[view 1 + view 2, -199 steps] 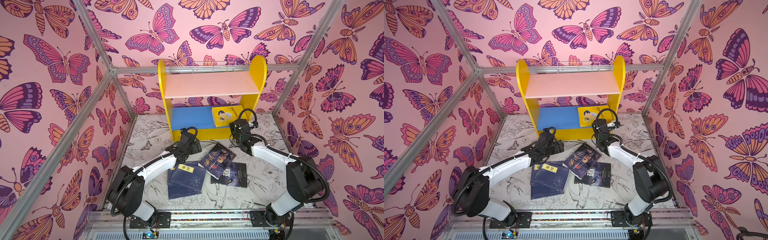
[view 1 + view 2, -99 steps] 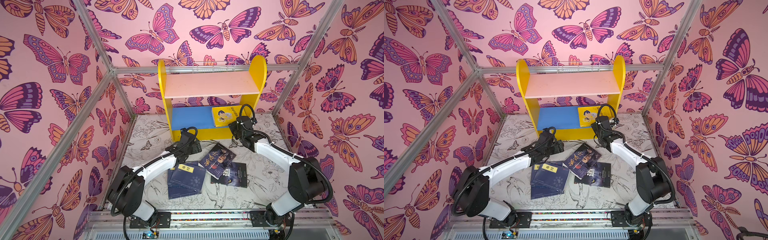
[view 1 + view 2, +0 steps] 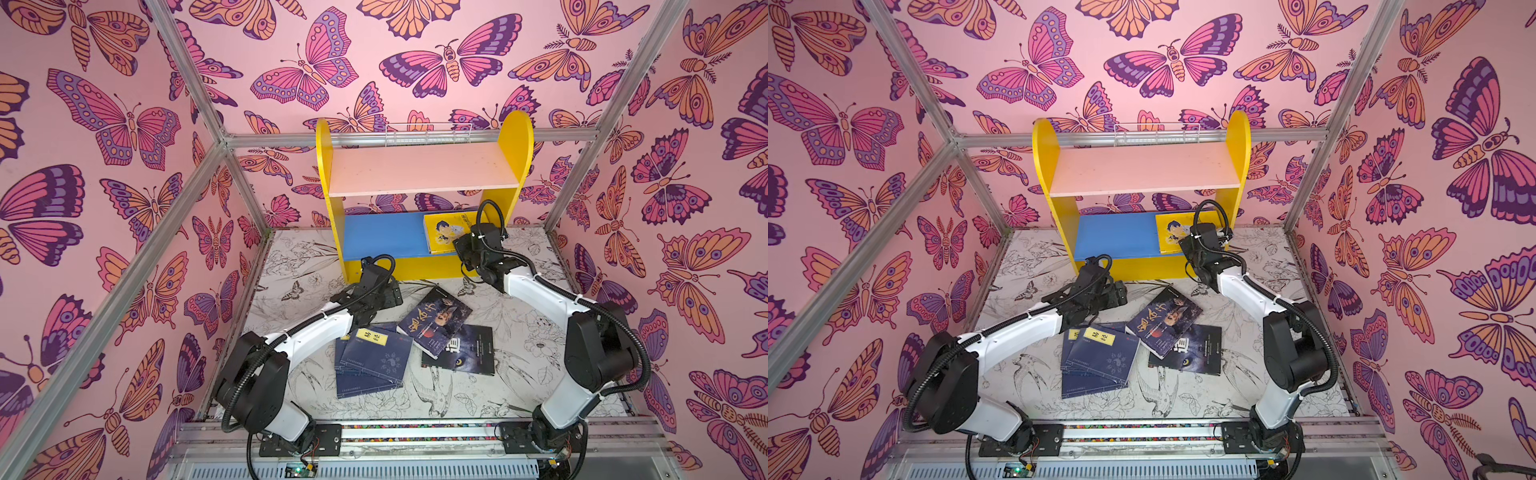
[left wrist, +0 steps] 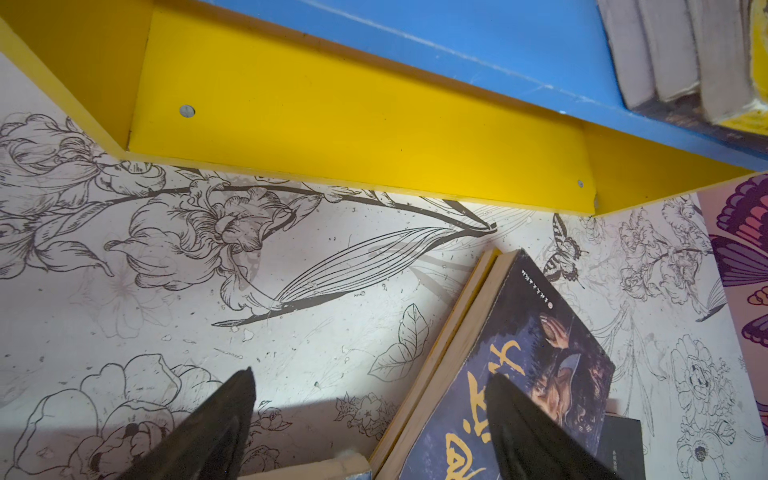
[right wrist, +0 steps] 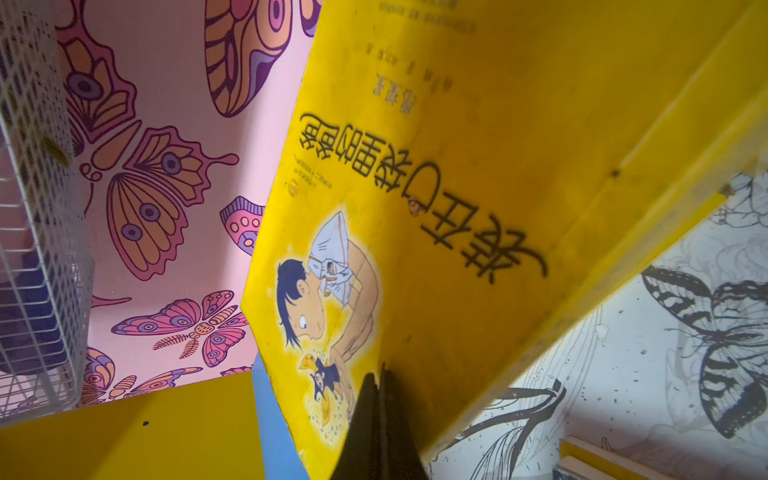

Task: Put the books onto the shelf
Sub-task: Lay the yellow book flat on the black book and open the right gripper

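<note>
- Books, in both top views: yellow cartoon-cover paperback [image 3: 444, 232] leans at the right end of the yellow-sided wooden shelf's [image 3: 516, 141] blue lower board [image 3: 382, 235]; navy paperbacks [image 3: 370, 361], dark-blue gold-titled paperback [image 3: 434, 322] and black paperback [image 3: 465, 351] lie flat on the flower-printed table [image 3: 291, 291] by the left gripper [image 3: 388, 293].
- Left wrist: fingers [image 4: 232, 407] spread, empty; dark-blue gold-titled paperback beneath one, long axis toward the shelf.
- Right wrist: right gripper [image 5: 376, 395] fingers pressed together, tips against the yellow cover, seemingly pushing it upright.

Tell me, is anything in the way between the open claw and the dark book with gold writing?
Nothing visible. The left gripper hangs open right over the dark book lying on the floor, with one finger above its cover and nothing between them.
</note>
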Motion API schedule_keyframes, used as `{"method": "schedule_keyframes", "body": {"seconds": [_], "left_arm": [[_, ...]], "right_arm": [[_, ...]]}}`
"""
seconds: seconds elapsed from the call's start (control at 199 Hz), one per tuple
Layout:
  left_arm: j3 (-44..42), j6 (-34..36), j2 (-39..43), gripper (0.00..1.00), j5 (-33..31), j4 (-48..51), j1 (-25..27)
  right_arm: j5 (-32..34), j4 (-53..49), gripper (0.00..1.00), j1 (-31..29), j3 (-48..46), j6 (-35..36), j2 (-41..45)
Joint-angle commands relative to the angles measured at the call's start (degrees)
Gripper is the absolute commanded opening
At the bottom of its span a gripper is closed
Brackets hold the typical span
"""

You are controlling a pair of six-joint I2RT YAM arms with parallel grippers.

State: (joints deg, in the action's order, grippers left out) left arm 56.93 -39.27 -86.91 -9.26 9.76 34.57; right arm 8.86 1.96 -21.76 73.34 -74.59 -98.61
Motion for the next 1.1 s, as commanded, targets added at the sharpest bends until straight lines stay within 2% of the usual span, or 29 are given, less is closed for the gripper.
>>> {"method": "schedule_keyframes", "body": {"seconds": [0.0,0.421,1.098], "left_arm": [[-0.94,0.94,0.77,0.89,-1.17,1.58,0.24],[-0.38,0.52,-0.49,0.88,-0.52,1.53,0.28],[-1.03,0.76,0.73,0.88,-1.73,2.03,0.17]], "right_arm": [[-1.9,-0.37,0.0,0.43,1.62,-0.21,-0.89],[-1.7,-2.69,0.0,0.45,-6.14,-0.21,6.37],[-3.78,-2.62,0.0,0.42,2.01,-0.47,-1.77]]}}
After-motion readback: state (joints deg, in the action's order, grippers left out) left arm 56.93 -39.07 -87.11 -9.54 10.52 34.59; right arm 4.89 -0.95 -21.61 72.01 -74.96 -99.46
